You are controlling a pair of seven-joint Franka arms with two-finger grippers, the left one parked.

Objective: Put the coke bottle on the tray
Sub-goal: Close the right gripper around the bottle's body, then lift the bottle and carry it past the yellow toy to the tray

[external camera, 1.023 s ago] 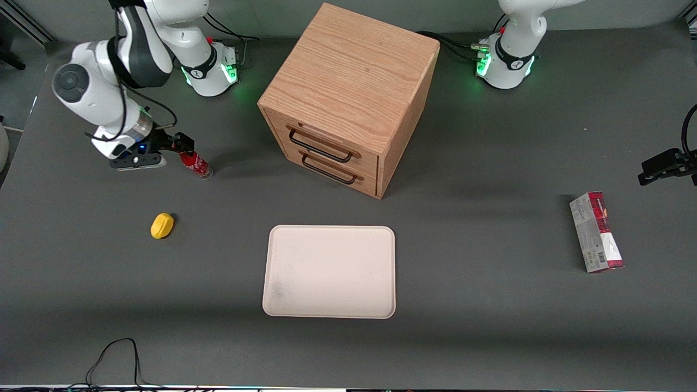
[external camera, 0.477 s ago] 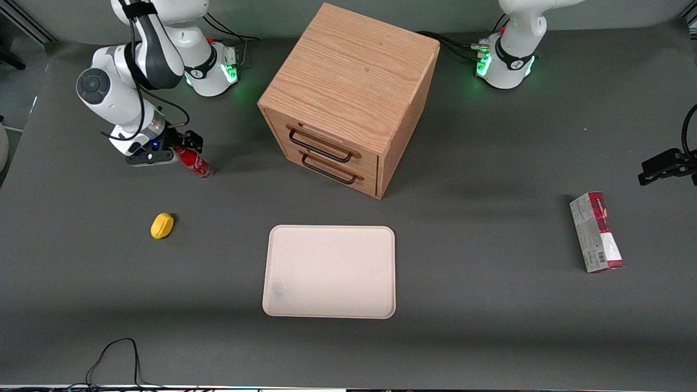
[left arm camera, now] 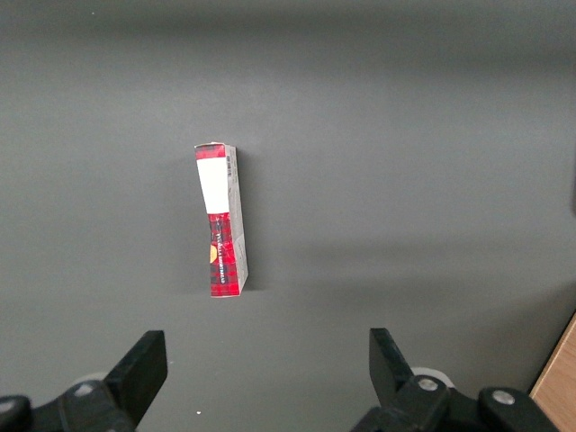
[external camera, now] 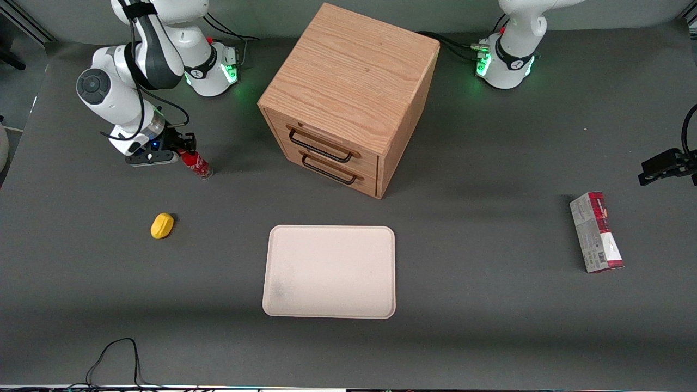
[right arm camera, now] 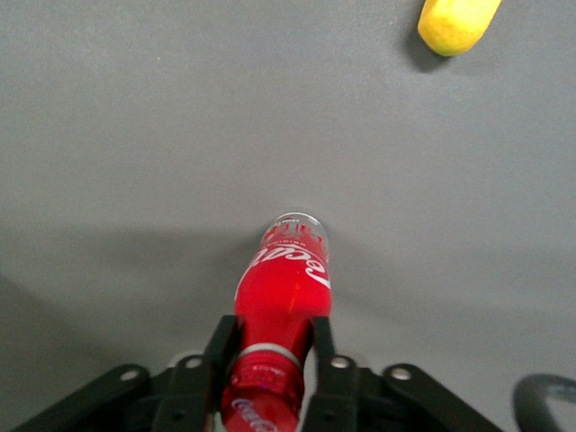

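Coke bottle [external camera: 196,163], upper left of the front view, standing on the grey table [external camera: 490,326] toward the working arm's end, farther from the camera than the yellow lemon-shaped object [external camera: 161,225]. The right arm's gripper [external camera: 184,146] is at the bottle's top; in the wrist view its gripper [right arm camera: 270,355] has one dark finger [right arm camera: 219,353] on each side of the neck just under the cap, still closing on it, so the bottle is not yet clamped. The clear base appears to rest on the table, with the bottle leaning in the front view.

Handling, as a judgement: a small, slim, rigid plastic bottle, light, with a smooth and probably slippery skin. Tall and narrow-footed, it should tip easily. The neck below the cap collar is a sound hold, since the collar resists slipping downward; a hold this high may let the body swing.

Tray [external camera: 329,271], lower centre of the front view, lies bare, nearer the camera than the wooden drawer cabinet [external camera: 348,98] and well apart from the bottle.
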